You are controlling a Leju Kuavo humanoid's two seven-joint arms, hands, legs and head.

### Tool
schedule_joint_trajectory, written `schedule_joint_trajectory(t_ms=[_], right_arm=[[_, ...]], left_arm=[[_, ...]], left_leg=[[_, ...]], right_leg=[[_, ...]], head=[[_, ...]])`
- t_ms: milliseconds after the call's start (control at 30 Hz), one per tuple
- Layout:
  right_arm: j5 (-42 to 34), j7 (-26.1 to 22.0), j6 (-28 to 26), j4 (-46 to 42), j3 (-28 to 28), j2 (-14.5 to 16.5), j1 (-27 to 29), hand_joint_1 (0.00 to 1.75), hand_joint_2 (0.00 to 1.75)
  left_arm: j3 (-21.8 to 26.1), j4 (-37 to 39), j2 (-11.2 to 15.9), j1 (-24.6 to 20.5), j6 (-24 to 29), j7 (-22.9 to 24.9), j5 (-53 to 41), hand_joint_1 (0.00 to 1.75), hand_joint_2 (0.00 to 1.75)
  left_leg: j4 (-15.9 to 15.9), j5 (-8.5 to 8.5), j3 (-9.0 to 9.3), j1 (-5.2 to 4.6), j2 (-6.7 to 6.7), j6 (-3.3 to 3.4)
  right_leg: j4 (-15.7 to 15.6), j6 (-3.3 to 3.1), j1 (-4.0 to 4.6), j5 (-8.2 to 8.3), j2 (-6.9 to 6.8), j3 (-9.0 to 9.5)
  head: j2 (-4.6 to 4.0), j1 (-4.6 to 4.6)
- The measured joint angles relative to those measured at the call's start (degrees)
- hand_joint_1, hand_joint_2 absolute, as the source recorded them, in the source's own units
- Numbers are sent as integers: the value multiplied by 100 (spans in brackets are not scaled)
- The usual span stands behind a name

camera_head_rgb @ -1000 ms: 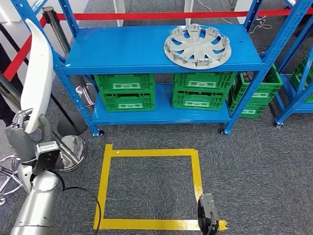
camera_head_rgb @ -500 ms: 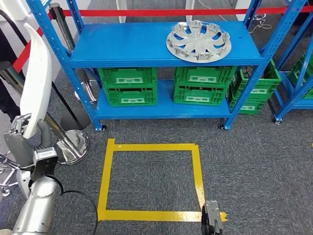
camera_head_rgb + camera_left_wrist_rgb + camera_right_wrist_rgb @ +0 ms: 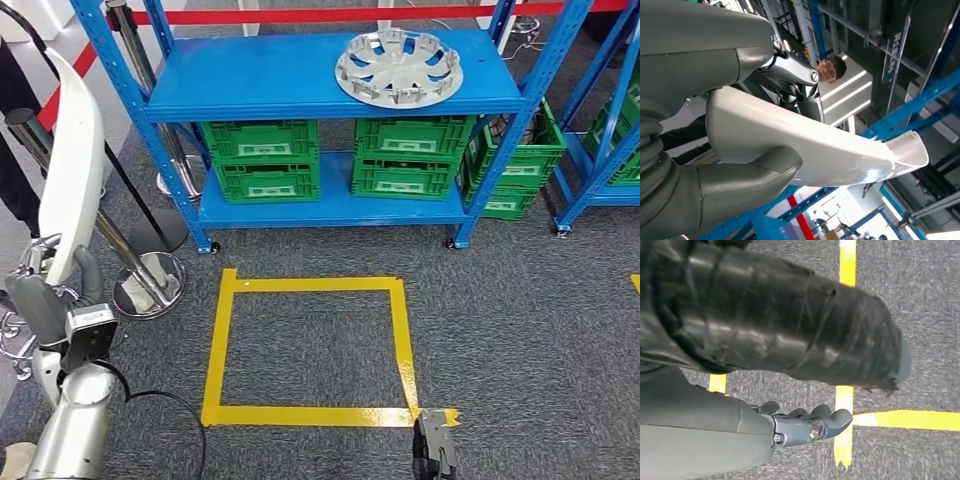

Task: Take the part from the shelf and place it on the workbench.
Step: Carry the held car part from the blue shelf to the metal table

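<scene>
A long white curved part [image 3: 74,160] stands upright at the far left of the head view, and my left hand [image 3: 45,295] grips its lower end. In the left wrist view the thick grey thumb [image 3: 753,175] presses against the glossy white part [image 3: 836,150]. My right hand [image 3: 433,455] hangs low over the carpet near a corner of the yellow tape; in the right wrist view its fingers [image 3: 810,425] stretch out and hold nothing. The blue shelf [image 3: 264,85] stands ahead.
A silver hubcap [image 3: 398,66] lies on the shelf's top level, green crates [image 3: 260,160] below it. A yellow tape rectangle [image 3: 215,350] marks the carpet. A chrome stanchion [image 3: 147,285] and red barrier tape [image 3: 302,15] stand at the left. A person [image 3: 830,70] is nearby.
The whole picture has shifted: the shelf and the yellow rectangle sit higher in the frame, so the camera moved. My left hand still holds the white part; my right hand still hangs.
</scene>
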Motion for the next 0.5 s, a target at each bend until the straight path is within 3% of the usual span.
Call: schedule_joint_trajectory(t_ms=[67, 100, 133, 167, 233, 267, 300, 367, 400, 433, 500], right_arm=[[1, -1, 0, -5, -6, -1, 5, 0, 0], [1, -1, 0, -4, -8, -2, 15, 0, 0], [0, 1, -1, -4, -9, -3, 31, 0, 0], [-1, 2, -9, -3, -9, -4, 48, 0, 0], [-14, -7, -38, -3, -17, -8, 68, 0, 0], [-27, -19, -54, -3, -25, -15, 82, 0, 0], [-45, -39, -67, -3, -39, -25, 103, 0, 0], [-90, -83, -93, -3, -73, -46, 166, 0, 0], [-111, -100, -106, -4, -92, -55, 195, 0, 0], [-132, -110, -117, -6, -109, -61, 216, 0, 0], [-158, -116, -131, -13, -138, -70, 238, 0, 0]], left_arm=[[-1, -16, -2, -1, 0, -1, 0, 175, 175], [-1, -16, -6, -2, 1, -2, 0, 175, 175], [-1, -17, -10, -2, 1, -2, 0, 175, 175], [-1, -17, -15, -3, 0, -1, 11, 175, 175], [1, -17, -30, -4, 0, -4, 40, 175, 175], [1, -16, -40, -3, -1, -12, 60, 175, 175], [2, -16, -55, -1, -1, -25, 74, 175, 175], [2, -15, -86, 3, -1, -57, 116, 175, 175], [2, -14, -99, 4, 0, -72, 135, 175, 175], [1, -13, -110, 3, 0, -82, 149, 175, 175], [-7, -13, -125, -19, 0, -92, 155, 175, 175]], left_leg=[[-249, -31, 60, -28, 1, 65], [-261, 33, 0, -27, 13, 101], [-276, 105, -68, -20, 25, 149], [-290, 185, -148, -7, 38, 193], [-280, 335, -322, -5, 49, 247], [-272, 412, -422, -7, 52, 252], [-258, 489, -527, -8, 53, 251], [-213, 630, -752, -5, 53, 232], [-182, 693, -858, -3, 52, 213], [-146, 748, -950, -10, 50, 187], [-89, 863, -1071, -22, 58, 132]], right_leg=[[-35, 57, -6, 134, 1, -52], [-41, 85, -14, 128, 7, -85], [13, 115, -17, 14, 15, -130], [172, 145, -19, -221, 24, -194], [822, 186, -27, -857, 32, -338], [1200, 199, -29, -1050, 32, -386], [1491, 209, -29, -1081, 32, -384], [1574, 211, -29, -757, 32, -161], [1333, 203, -29, -592, 33, 86], [925, 191, -25, -546, 32, 434], [64, 159, -15, -737, 40, 1034]], head=[[0, 2], [-1, 2], [-1, 14], [-1, 30], [0, 63], [0, 68], [0, 70], [0, 73], [0, 74], [0, 76], [0, 67]])
